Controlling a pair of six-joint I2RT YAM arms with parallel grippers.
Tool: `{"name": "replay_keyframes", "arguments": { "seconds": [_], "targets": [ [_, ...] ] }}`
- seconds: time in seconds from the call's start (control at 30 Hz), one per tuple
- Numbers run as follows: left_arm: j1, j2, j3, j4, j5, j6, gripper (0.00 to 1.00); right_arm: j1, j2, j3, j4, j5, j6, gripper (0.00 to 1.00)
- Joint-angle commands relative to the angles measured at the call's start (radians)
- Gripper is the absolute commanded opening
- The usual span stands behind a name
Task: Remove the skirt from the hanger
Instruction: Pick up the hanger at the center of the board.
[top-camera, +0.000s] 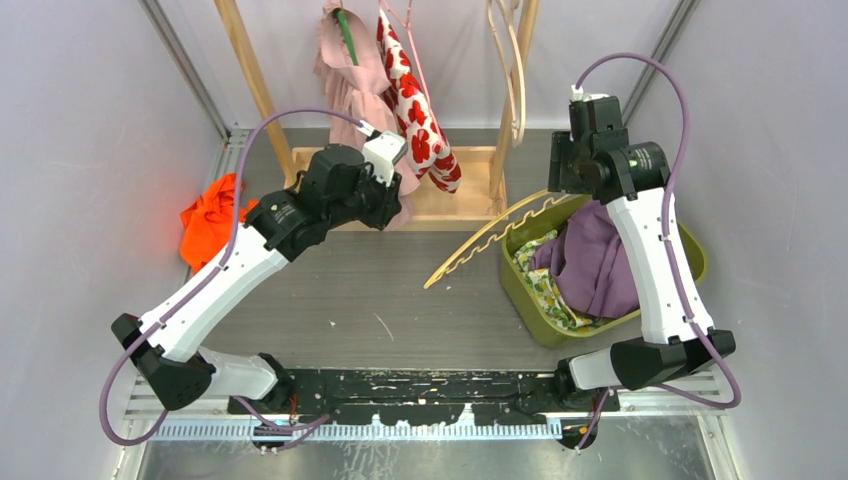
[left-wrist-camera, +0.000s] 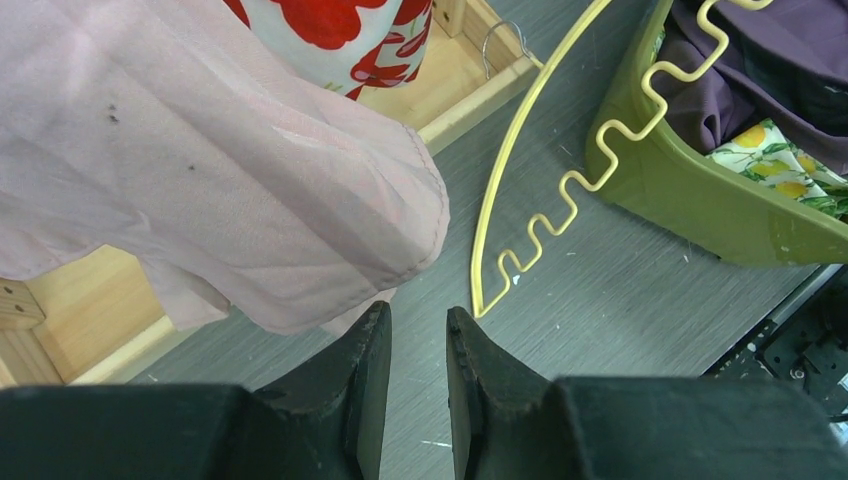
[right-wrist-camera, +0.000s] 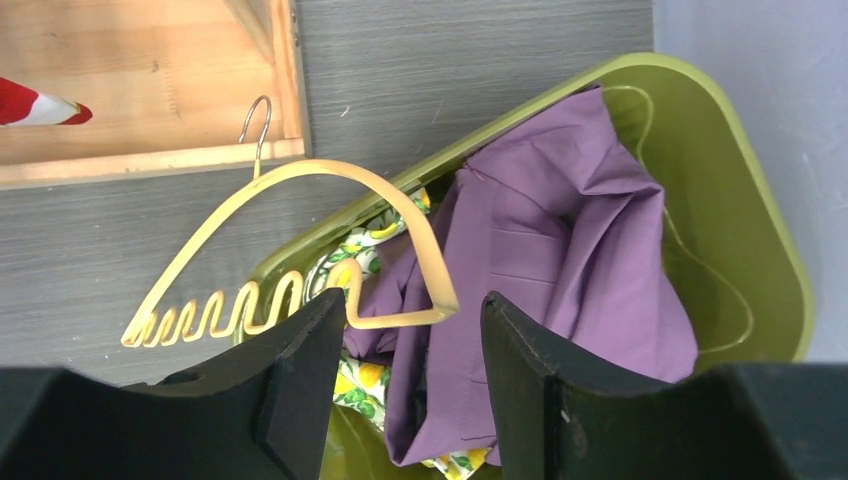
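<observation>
My left hand (left-wrist-camera: 417, 314) is set narrow, a slim gap between the fingers with only bare bench (left-wrist-camera: 600, 330) showing through it and no cloth caught. Just past the fingertips hangs the hem of the pink skirt (left-wrist-camera: 200, 170). It is pale, thin and slightly see-through, with a stitched, rounded lower edge, soft folds and a few dark specks. I cannot tell whether the left finger touches the hem.

From the top camera, the skirt hangs at the back of the bench above the wooden rack base (left-wrist-camera: 470, 80), and a green hanger (top-camera: 346, 35) shows at its top. Just to its right hangs a red-and-white floral garment (left-wrist-camera: 340, 30).

My right hand (right-wrist-camera: 412, 298) is fairly wide and holds nothing. It hovers over the green bin (right-wrist-camera: 740, 230) at the right side of the bench. A bare yellow hanger (right-wrist-camera: 428, 250) leans on the bin's rim, with its notched arm reaching down onto the bench. Inside the bin lie a purple garment (right-wrist-camera: 560, 230) and a lemon-print cloth (right-wrist-camera: 360, 385). An orange cloth (top-camera: 210, 215) sits at the far left edge.
</observation>
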Motion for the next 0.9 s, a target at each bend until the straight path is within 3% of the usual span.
{"name": "replay_keyframes", "arguments": {
  "seconds": [0.0, 0.27, 0.53, 0.67, 0.87],
  "targets": [
    [0.001, -0.025, -0.005, 0.042, -0.005, 0.004, 0.28, -0.01, -0.016, -0.046, 0.076, -0.05, 0.025, 0.57],
    [0.001, -0.03, -0.011, 0.03, -0.029, 0.015, 0.28, -0.068, -0.015, -0.118, 0.108, -0.062, 0.009, 0.55],
    [0.002, -0.019, -0.013, 0.03, -0.035, 0.019, 0.27, -0.078, 0.008, -0.137, 0.141, -0.093, 0.012, 0.48],
    [0.003, -0.011, -0.011, 0.03, -0.038, 0.018, 0.27, -0.08, 0.022, -0.148, 0.16, -0.121, 0.011, 0.4],
    [0.003, -0.011, -0.004, 0.023, -0.054, 0.028, 0.27, -0.079, 0.034, -0.139, 0.152, -0.17, 0.014, 0.19]
  ]
}}
